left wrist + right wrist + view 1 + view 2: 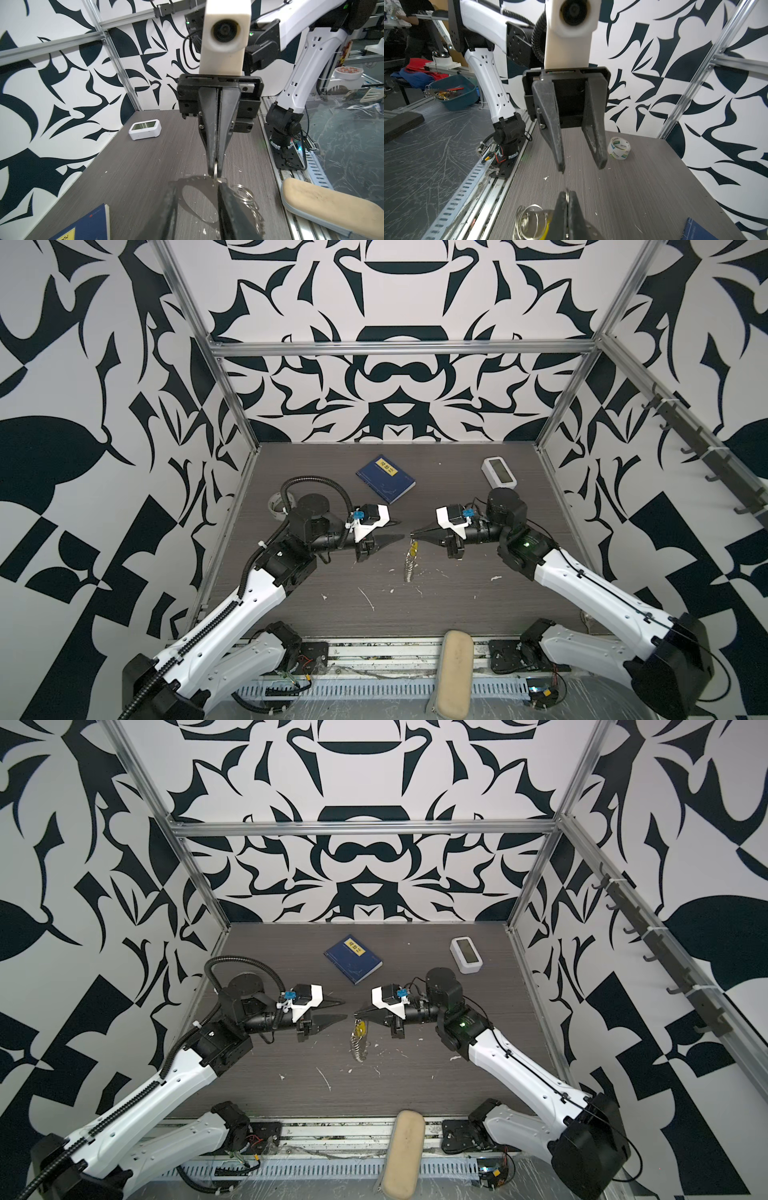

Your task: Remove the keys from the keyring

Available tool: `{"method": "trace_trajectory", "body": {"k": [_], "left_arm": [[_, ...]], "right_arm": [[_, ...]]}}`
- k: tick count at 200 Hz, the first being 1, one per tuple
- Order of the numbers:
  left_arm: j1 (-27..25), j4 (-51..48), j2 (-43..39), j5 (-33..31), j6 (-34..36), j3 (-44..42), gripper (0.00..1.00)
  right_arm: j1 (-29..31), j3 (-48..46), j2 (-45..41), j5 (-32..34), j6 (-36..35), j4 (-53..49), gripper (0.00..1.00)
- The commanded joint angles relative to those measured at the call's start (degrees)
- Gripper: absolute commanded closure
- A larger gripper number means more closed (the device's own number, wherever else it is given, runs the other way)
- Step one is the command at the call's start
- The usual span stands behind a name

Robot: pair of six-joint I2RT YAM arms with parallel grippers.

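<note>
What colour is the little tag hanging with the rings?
Yellow; the tag shows best in a top view.

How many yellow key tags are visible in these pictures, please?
1. The yellow key tag hangs just below the right gripper, among the silver rings; more could be hidden behind them.

Nothing reads clearly: the yellow label (387, 467) on the blue book (395, 487), upper middle of a top view, carries illegible dark characters, and the tape roll (618, 148) shows blurred green print
</note>
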Motion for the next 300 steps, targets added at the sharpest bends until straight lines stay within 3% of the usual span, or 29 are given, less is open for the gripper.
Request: {"method": "trace_trajectory", "body": {"k": [1,67,116,190,232,300], "left_arm": [[1.21,5.55,-1.12,3.59,-4.9,-1.88,0.64],[1.36,9.53,0.91,6.2,-6.23,-1.27,0.68],[1.38,11.47,2.23,5.94,-6.89,-0.31,0.7],[3.84,17.15,4.36,6.25,-17.38,1.51,0.76],[3.84,23.76,6.7,9.63,-19.9,1.78,0.77],[3.84,24.5,9.47,12.7,-22.11,3.81,0.85]], "right_arm": [[0.17,-1.76,-1.01,0.55,9.52,18.65,1.0],[0.22,-6.24,4.94,6.48,26.24,48.83,1.0],[0.19,-6.24,10.69,8.1,35.93,63.48,1.0],[0.15,-5.39,11.35,7.9,38.06,64.79,1.0],[0.18,-5.22,11.2,7.48,38.64,64.79,1.0],[0.16,-5.04,11.74,6.9,38.93,64.77,1.0]]}}
